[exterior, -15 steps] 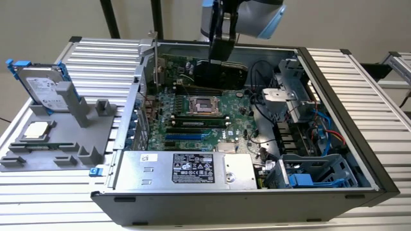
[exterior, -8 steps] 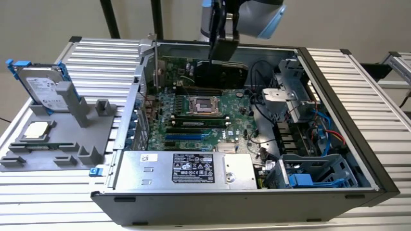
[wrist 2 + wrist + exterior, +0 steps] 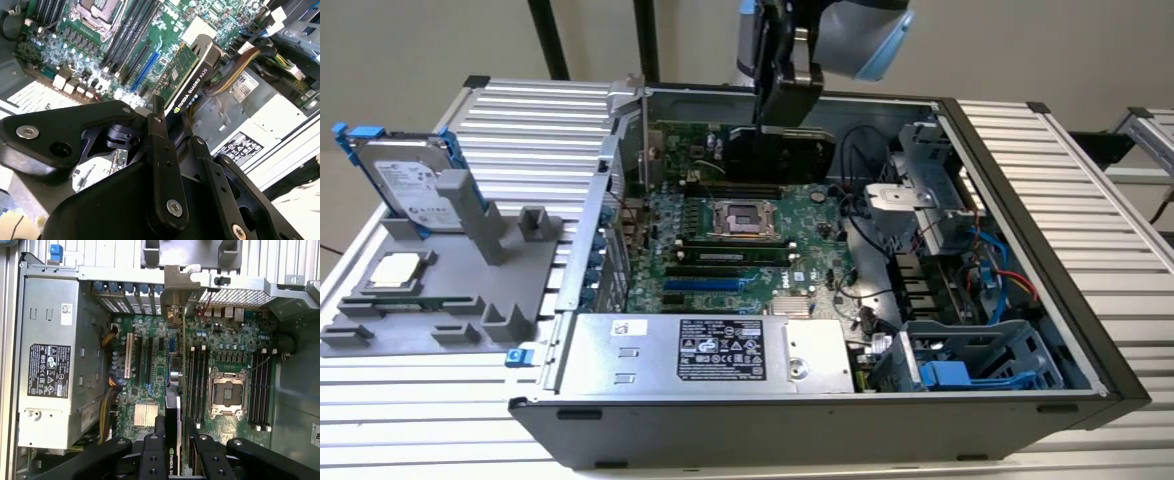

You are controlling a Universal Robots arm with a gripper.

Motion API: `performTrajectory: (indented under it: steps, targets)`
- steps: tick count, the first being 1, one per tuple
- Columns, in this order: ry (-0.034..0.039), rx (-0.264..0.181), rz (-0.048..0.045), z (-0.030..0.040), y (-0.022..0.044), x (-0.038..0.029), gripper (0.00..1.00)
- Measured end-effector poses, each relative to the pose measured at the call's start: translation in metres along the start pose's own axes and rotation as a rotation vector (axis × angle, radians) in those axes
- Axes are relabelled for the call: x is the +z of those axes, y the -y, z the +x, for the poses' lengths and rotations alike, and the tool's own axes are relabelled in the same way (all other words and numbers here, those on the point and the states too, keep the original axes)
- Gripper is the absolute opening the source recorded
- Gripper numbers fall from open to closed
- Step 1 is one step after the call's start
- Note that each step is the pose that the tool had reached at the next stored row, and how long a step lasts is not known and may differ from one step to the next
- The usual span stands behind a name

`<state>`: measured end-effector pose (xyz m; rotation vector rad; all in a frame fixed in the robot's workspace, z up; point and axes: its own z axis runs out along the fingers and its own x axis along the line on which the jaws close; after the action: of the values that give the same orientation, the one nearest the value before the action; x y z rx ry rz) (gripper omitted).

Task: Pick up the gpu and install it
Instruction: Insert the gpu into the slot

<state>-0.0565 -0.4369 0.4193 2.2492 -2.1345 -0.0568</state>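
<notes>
We saw the open computer case (image 3: 787,425), the large green motherboard (image 3: 720,260) lying flat inside it. Over that board, within the case, hung the gpu (image 3: 185,62), turned on edge, with the gripper (image 3: 175,425) pinching it between its black fingers (image 3: 161,145).
</notes>
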Motion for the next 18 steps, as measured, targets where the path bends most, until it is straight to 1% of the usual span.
performTrajectory:
  steps: [4, 14, 18]
  targets:
    - [-0.0007, -0.013, 0.0, 0.0, 0.0, 0.0, 0.0]
    - [-0.0008, -0.016, 0.0001, 0.0, 0.0, 0.0, 0.0]
    - [-0.0013, -0.025, 0.0001, 0.0, 0.0004, 0.0, 0.0]
